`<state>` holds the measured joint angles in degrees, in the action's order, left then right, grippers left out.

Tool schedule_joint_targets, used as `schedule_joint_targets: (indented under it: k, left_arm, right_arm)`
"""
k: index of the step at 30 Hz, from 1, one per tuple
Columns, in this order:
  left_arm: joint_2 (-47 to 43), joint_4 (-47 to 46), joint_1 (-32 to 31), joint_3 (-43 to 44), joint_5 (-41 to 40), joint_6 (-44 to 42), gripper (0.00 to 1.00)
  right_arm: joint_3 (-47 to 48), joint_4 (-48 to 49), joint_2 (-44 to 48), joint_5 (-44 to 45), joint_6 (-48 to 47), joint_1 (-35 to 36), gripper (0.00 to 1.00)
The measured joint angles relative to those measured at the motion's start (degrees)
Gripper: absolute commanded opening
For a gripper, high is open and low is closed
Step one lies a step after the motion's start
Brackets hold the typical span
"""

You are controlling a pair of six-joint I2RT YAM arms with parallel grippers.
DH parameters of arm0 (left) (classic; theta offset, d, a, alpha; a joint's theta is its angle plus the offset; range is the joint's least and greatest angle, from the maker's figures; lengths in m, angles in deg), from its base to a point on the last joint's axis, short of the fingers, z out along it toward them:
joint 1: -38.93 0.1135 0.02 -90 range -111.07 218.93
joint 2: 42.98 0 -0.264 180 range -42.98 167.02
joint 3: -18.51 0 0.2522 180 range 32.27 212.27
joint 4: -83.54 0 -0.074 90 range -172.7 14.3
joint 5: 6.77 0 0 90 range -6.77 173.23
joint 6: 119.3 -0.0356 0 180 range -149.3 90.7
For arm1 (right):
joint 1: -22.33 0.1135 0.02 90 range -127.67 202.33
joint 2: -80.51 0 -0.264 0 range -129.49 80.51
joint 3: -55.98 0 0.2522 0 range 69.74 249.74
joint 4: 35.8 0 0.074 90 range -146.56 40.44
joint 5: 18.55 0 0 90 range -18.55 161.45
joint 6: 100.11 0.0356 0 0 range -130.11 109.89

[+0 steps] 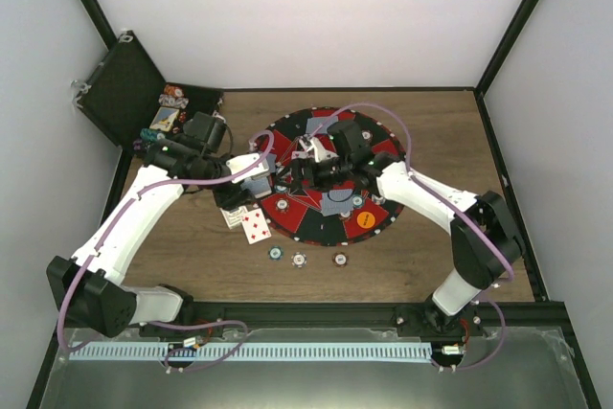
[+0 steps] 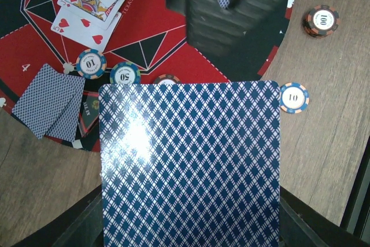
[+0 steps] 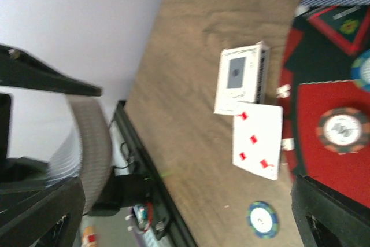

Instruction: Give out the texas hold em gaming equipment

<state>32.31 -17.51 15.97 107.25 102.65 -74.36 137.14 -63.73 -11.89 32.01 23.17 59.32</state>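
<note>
L arm runs from its base at the near-left corner diagonally up to the left rim of the large round red-and-black mat (image 1: 287,206), wrist turned down so its cam looks onto the mat edge. Left gripper (image 2: 192,227) is clamped on a deck of playing cards with blue diamond-pattern backs (image 2: 188,160). The deck is back-up, its near end between the dark fingers (image 2: 87,227), hanging partly over the mat rim and partly over the brown wooden table (image 2: 329,143). Under it, on the mat, sit a striped round chip marked 10 (image 2: 91,63) and a striped round chip marked 50 (image 2: 125,75). R arm rises from the near-right base, elbow out toward the right wall, forearm swept back left over the mat centre. Right gripper (image 3: 185,201) has its fingers spread wide w/ nothing between them. Its cam faces the table left of the mat, where a white face-up card with red diamonds (image 3: 257,147) lies just off the rim. A small orange button disc (image 1: 365,220) rests on the mat's near-right part.
</note>
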Motion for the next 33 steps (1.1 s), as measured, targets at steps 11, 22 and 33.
schedule_joint_targets:
  k: [11, 22, 33]
  left_arm:
    - [0.00, -0.15, -0.33, 0.00, 0.37, 0.09, 0.04]
    - [0.00, -0.42, -0.39, 0.00, 0.31, 0.09, 0.04]
    - [-0.02, -0.39, -0.48, -0.02, 0.31, 0.09, 0.04]
  right_arm:
    - [-0.94, 10.16, -2.12, -9.51, 9.49, 1.53, 0.91]
    - [-0.37, 18.16, -7.69, -13.42, 15.82, 3.54, 0.87]
    - [0.66, 23.76, -11.32, -16.04, 19.76, 4.35, 0.84]
